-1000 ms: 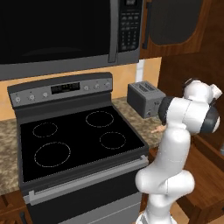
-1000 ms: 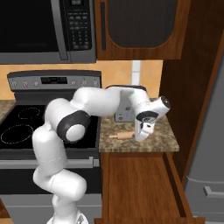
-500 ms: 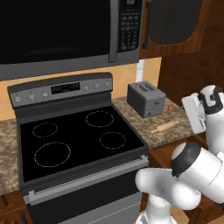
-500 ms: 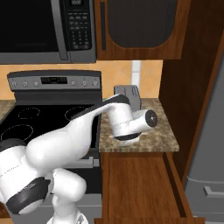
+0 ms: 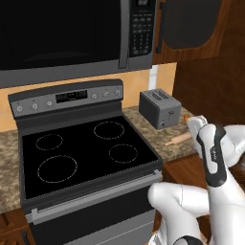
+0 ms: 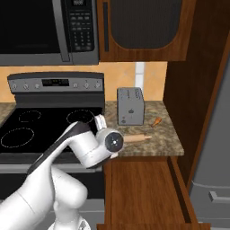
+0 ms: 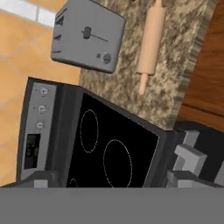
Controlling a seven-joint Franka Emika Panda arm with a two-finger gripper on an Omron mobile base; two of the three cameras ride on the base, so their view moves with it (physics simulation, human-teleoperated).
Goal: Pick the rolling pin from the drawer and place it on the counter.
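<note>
While drawer (image 6: 143,188) stands open below, rolling pin (image 6: 137,138) lies flat on speckled counter (image 6: 173,134), just in front of grey toaster (image 6: 130,106), near front edge. Gripper sits well above level of black stove (image 5: 81,153), apart from pin; finger spread hard to judge, cannot tell.

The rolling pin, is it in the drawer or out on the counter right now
Out. The rolling pin lies flat on the counter in front of the toaster, while the drawer below stands open.
</note>
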